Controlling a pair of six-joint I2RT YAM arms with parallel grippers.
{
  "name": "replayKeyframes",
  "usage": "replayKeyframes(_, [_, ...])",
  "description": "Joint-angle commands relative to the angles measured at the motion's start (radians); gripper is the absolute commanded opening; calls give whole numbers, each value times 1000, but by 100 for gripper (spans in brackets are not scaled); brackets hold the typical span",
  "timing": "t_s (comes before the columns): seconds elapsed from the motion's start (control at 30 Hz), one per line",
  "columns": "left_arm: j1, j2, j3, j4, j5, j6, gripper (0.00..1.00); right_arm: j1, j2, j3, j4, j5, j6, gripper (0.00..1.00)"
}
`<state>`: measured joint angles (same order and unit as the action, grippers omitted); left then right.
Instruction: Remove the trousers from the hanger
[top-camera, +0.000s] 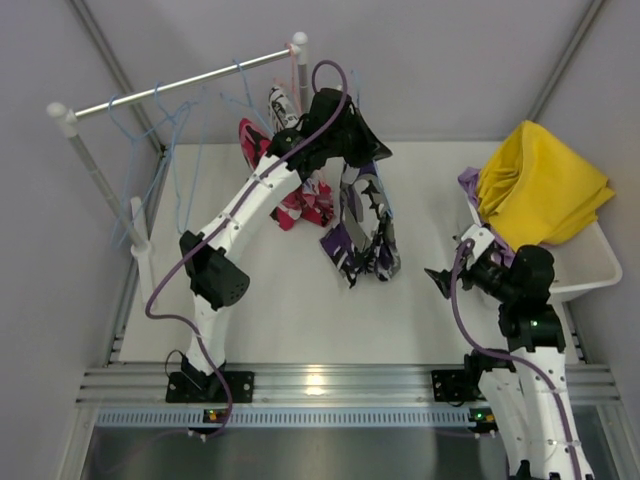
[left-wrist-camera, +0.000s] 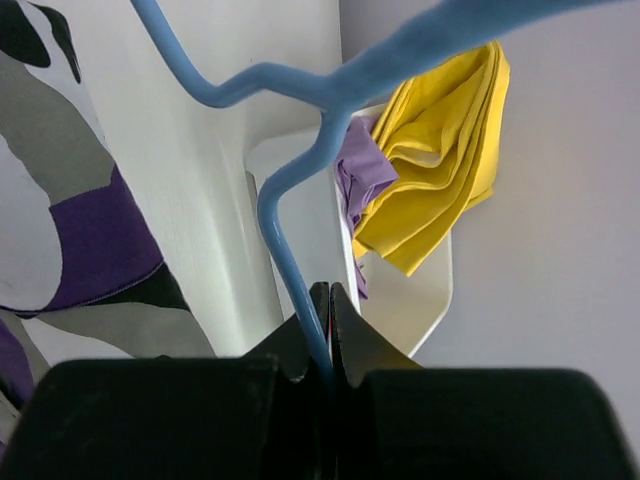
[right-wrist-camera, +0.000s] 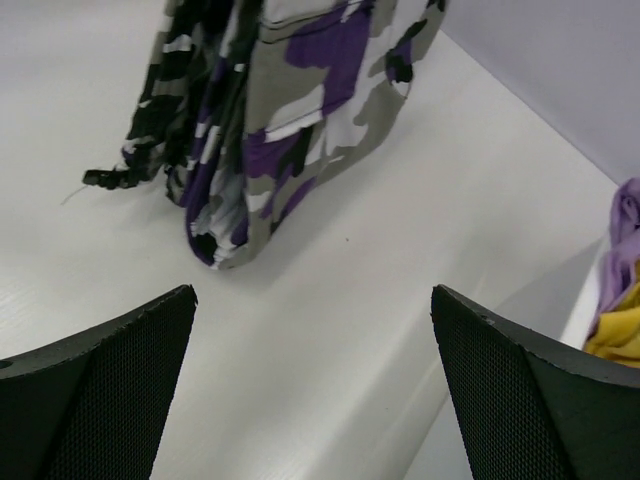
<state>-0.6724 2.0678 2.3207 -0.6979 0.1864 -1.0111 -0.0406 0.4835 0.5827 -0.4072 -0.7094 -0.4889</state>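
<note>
Purple-print trousers (top-camera: 362, 235) beside left pincer (left-wrist-camera: 326, 300)

From above, you can see the left gripper (left-wrist-camera: 328, 325). The blue hanger (left-wrist-camera: 283, 250) runs off the left wrist view's top edge. The yellow trousers (top-camera: 540, 180) cover most of the lilac trousers (top-camera: 468, 182) in the white bin (top-camera: 600, 270).
</note>
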Motion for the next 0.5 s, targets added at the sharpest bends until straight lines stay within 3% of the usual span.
replayKeyframes(0.0, [-4,-44,81,209,53,-127,0,30,52,-14,69,-113,20,100])
replayKeyframes(0.1, [-3,-41,94,225,61,-161,0,74,86,-49,253,-96,223,99])
replayKeyframes(0.17, [-3,-43,92,247,77,-187,0,119,107,-72,330,-6,286,100])
replayKeyframes(0.3, [-3,-49,88,285,107,-219,0,252,135,-150,441,174,280,100])
replayKeyframes(0.47, [-3,-60,86,328,154,-271,0,307,223,-164,490,271,320,100])
